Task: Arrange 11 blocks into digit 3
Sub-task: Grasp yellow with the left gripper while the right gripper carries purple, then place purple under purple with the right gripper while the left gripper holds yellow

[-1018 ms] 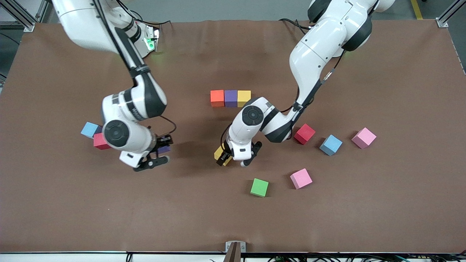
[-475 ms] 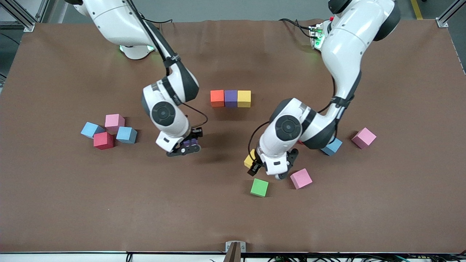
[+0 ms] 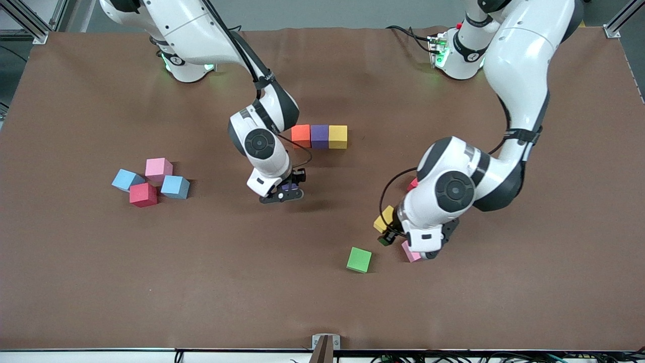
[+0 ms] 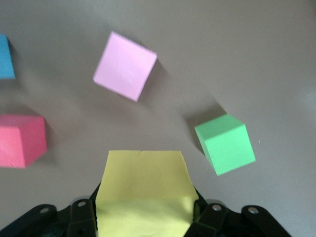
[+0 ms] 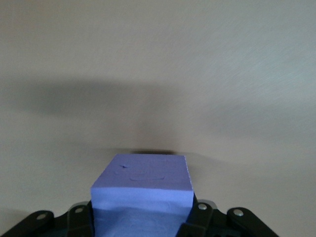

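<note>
Only the top bar (image 3: 319, 136) of orange, purple and yellow blocks is laid; right gripper (image 3: 285, 193), clamping a purple block (image 5: 141, 192), hangs over bare worktop (image 3: 201, 282) below the bar; left gripper (image 3: 398, 237), clamping a yellow block (image 4: 143, 190), hangs over bare worktop between the red, pink and green blocks; next, I judge, a side joiner goes against the bar's end cube.

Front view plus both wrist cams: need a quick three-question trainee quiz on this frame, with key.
1. True or false: the left gripper holds a yellow block.
2. Which colour is the block in the right gripper? A) green B) purple C) red
3. Fill in: the finished row holds the orange block, the purple row block and the ____ row block.

Key: 1 true; 2 B, the purple block; 3 yellow.
</note>
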